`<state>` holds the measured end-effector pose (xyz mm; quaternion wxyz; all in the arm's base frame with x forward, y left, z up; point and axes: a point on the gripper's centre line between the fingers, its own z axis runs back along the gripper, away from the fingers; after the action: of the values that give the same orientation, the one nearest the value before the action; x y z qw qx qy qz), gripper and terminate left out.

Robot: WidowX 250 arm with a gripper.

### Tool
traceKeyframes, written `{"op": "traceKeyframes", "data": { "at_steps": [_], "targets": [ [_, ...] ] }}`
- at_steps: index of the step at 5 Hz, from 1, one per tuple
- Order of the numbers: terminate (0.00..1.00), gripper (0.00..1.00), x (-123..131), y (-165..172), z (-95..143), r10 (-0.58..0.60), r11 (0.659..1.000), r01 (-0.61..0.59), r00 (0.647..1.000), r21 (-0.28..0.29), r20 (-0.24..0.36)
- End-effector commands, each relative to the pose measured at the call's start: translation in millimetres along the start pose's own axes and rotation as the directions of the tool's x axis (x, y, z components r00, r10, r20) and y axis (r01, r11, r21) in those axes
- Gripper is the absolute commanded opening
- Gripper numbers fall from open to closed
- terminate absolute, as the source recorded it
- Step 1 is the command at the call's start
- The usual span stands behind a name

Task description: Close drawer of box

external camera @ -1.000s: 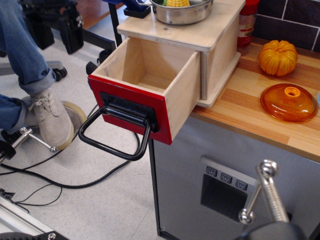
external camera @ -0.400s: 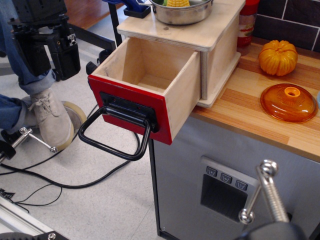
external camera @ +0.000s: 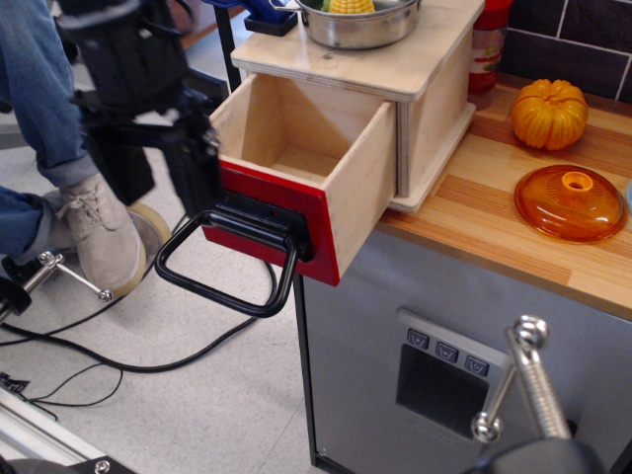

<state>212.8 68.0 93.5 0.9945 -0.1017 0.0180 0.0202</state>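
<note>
The pale plywood box (external camera: 434,109) stands on the left end of a wooden counter. Its drawer (external camera: 296,138) is pulled far out over the floor and looks empty inside. The drawer's red front panel (external camera: 272,212) faces the lower left, and the black loop handle (external camera: 222,281) hangs down from it. My black gripper (external camera: 158,173) is motion-blurred at the left end of the red front. Its right finger (external camera: 197,168) overlaps the panel's left edge. The two fingers stand apart with nothing between them.
A steel pot with corn (external camera: 360,22) sits on the box top. An orange pumpkin (external camera: 549,112) and an orange lid (external camera: 571,201) lie on the counter (external camera: 494,227). Below is a grey cabinet (external camera: 375,326) with buttons. A person's leg and shoe (external camera: 94,232) and cables (external camera: 128,365) are on the floor at left.
My gripper has come down and to the right, from the upper left corner to the left edge of the drawer's red front. The drawer has not moved.
</note>
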Motion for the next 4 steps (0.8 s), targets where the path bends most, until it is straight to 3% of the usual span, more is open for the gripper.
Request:
{"op": "traceKeyframes", "data": {
  "at_steps": [1, 4],
  "targets": [
    [0.00, 1.00, 11, -11, -7, 0.023, 0.999, -0.027, 0.993, 0.035, 0.118],
    [0.00, 1.00, 63, -16, 4, 0.079, 0.996, -0.087, 0.971, 0.025, 0.226]
  ]
}}
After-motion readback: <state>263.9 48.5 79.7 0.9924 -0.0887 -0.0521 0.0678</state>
